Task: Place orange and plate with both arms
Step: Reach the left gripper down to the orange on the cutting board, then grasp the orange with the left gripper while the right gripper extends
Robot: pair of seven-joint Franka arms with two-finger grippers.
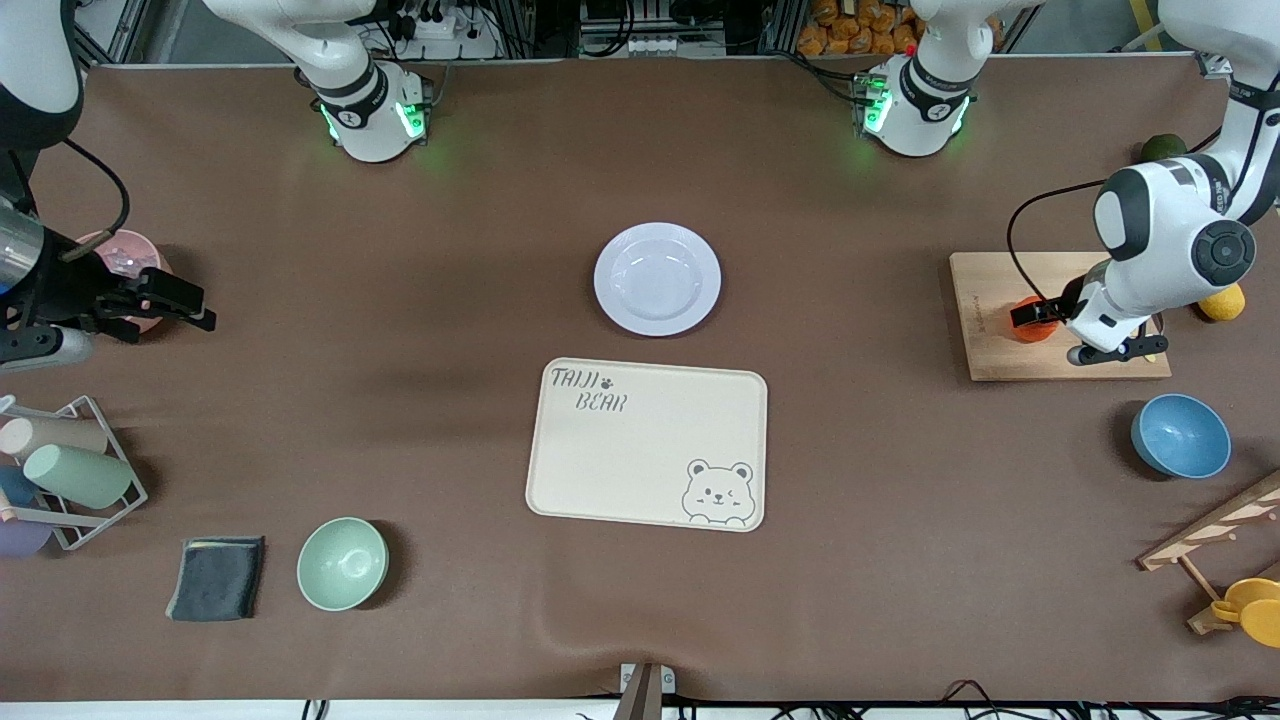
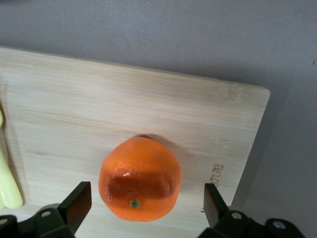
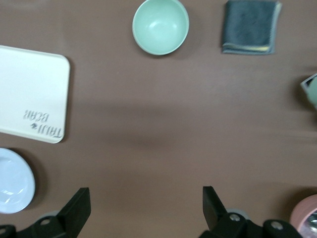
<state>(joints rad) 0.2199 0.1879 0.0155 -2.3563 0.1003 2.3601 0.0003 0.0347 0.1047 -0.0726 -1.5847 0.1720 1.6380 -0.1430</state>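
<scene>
1. Both arms wear glossy white shells with dark grey or black bands at the joints.
2. Each base glows green at small side lights and carries a black ring with white lettering.
3. A thin black cable loops along each forearm.
4. The left gripper (image 1: pixel 1060 330) and right gripper (image 1: pixel 170 305) have black, angular fingers with small round screw holes.
</scene>
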